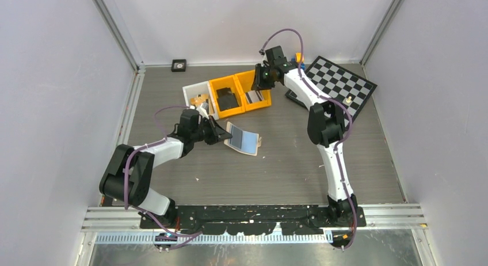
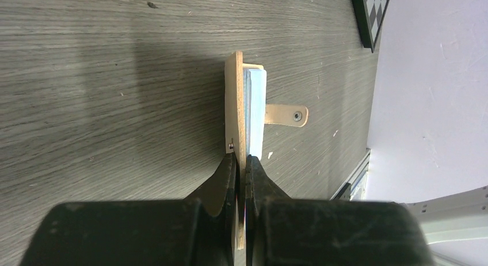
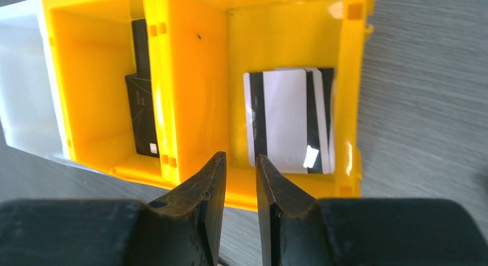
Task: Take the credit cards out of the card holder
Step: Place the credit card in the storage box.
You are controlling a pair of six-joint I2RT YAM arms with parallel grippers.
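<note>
- left gripper (image 2: 240, 160) pinches the card holder (image 2: 234, 93) by its edge, steadying it for pulling.
- right gripper (image 3: 240, 159), jaws narrowly apart and empty, hangs over the far yellow bin (image 3: 276, 35) collecting credit cards (image 3: 285, 121).

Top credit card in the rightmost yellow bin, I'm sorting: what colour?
The credit card is silvery grey with a black stripe; right wrist view.

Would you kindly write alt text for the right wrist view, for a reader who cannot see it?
The right gripper, jaws slightly apart and empty, hangs over a yellow bin holding a few overlapping grey cards with dark stripes. The next yellow bin to the left holds black cards, and a white bin sits beyond it.
</note>
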